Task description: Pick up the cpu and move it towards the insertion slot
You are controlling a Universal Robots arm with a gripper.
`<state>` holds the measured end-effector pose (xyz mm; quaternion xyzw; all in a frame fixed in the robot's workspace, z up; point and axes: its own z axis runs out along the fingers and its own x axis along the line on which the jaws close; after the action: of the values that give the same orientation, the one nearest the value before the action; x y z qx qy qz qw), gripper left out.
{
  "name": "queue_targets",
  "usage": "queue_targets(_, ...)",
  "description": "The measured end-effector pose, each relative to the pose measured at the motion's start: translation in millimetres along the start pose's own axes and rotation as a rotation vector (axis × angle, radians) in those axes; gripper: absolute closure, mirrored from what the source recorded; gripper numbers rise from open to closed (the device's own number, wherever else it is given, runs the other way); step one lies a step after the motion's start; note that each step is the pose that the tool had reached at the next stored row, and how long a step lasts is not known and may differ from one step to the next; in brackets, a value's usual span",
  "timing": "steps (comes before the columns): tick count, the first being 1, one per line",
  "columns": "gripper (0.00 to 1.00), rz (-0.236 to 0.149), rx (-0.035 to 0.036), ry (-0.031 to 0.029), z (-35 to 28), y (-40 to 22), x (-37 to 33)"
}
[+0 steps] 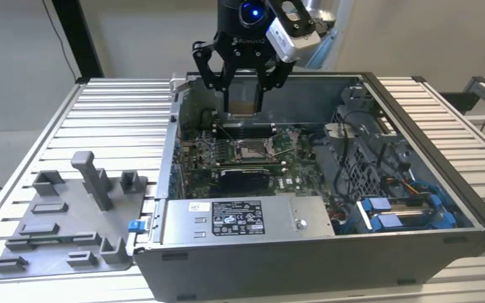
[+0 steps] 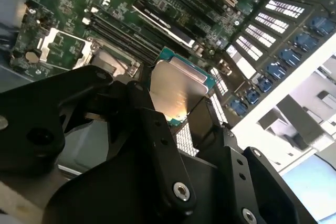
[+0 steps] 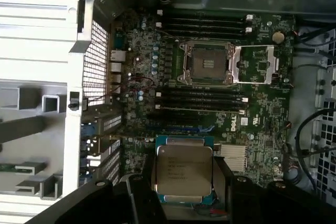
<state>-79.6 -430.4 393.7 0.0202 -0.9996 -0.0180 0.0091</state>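
My black gripper (image 1: 242, 108) hangs over the back of the open computer case, shut on the cpu (image 1: 242, 105), a thin square chip with a silvery-beige top. In both wrist views the cpu (image 3: 184, 170) (image 2: 176, 92) sits clamped between the two black fingers (image 3: 223, 174). The insertion slot (image 1: 252, 149) is a silver-framed socket with a tan centre on the green motherboard, below and in front of the held chip in the exterior view. The first wrist view shows the insertion slot (image 3: 206, 64) with its frame lid swung open beside it. The second wrist view catches the insertion slot (image 2: 73, 45) beyond the fingers.
The grey case walls (image 1: 168, 151) ring the motherboard. A power supply box (image 1: 240, 218) lies at the front and blue-capped drive bays (image 1: 403, 211) at the exterior view's right. A grey plastic fixture tray (image 1: 70, 221) with upright blocks sits on the slatted table at the exterior view's left.
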Motion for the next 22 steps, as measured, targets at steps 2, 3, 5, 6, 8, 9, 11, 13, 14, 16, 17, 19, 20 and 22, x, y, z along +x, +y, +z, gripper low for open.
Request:
queue_targets(2, 1.00, 0.000, 0.0000, 0.0000, -0.1, -0.2, -5.5)
queue_targets(3, 1.00, 0.000, 0.0001, 0.0001, -0.2, -0.3, -7.1)
queue_targets(5, 1.00, -0.001, 0.0000, -0.0001, -0.1, -0.4, -7.5)
queue_targets(6, 1.00, -0.001, 0.0000, 0.0000, -0.1, -0.3, -7.5)
queue_targets(8, 1.00, -0.002, 0.0000, 0.0000, -0.1, -0.3, -7.5)
queue_targets(9, 1.00, -0.002, 0.0001, 0.0001, -0.1, 0.0, -7.6)
queue_targets(11, 1.00, -0.002, 0.0001, 0.0001, -0.1, 2.1, -7.7)
queue_targets(13, 1.00, -0.002, -0.0001, 0.0000, 0.1, 6.1, -7.8)
queue_targets(14, 1.00, -0.002, 0.0001, 0.0000, 0.2, 8.4, -7.9)
queue_targets(16, 1.00, -0.002, 0.0000, 0.0000, 0.3, 12.9, -8.1)
queue_targets(17, 1.00, -0.002, 0.0001, 0.0001, 0.4, 15.0, -8.2)
queue_targets(19, 1.00, -0.002, 0.0000, 0.0000, 0.6, 19.6, -8.3)
queue_targets(20, 1.00, -0.002, -0.0001, 0.0000, 0.7, 22.0, -8.4)
queue_targets(22, 1.00, -0.002, 0.0000, 0.0000, 0.9, 27.0, -8.6)
